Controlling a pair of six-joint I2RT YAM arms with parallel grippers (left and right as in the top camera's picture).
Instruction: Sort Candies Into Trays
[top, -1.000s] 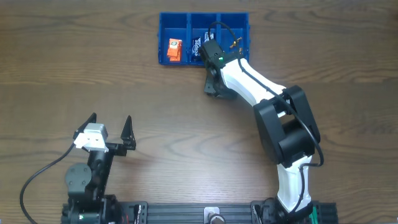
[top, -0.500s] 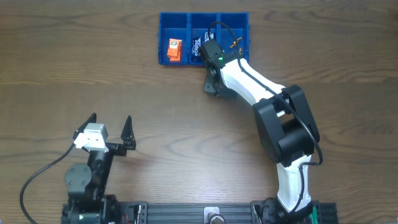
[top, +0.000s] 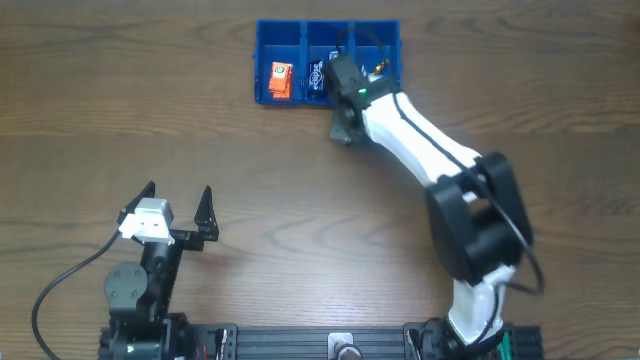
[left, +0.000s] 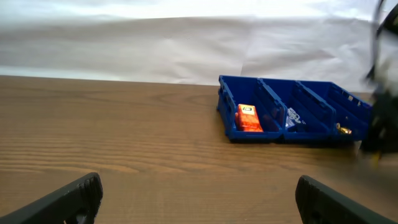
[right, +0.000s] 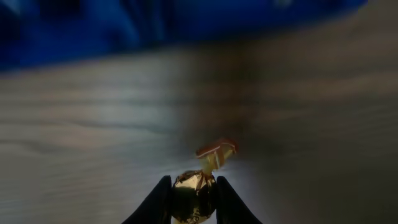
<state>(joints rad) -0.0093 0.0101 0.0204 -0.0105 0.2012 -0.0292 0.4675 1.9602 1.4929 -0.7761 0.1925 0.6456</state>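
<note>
Right gripper (right: 193, 182) is pinched on a gold-wrapped candy (right: 194, 198). The ball sits between the fingertips and its twisted wrapper end sticks out past them. Bare wood table (top: 300, 200) is under the gripper, and the blue tray (top: 280, 40) is just ahead of the fingertips, near but not under them. The tray has three compartments side by side. The one farthest to the gripper's left holds an orange candy (top: 282, 81), the middle one holds a blue-and-white wrapped candy (top: 318, 78), and the one on the right arm's side holds a small gold candy (left: 341, 129). Left gripper (top: 178, 193) has its fingers spread wide with nothing between them, close to its own base. The tray is well apart from it, far ahead and off toward the right arm's side.
</note>
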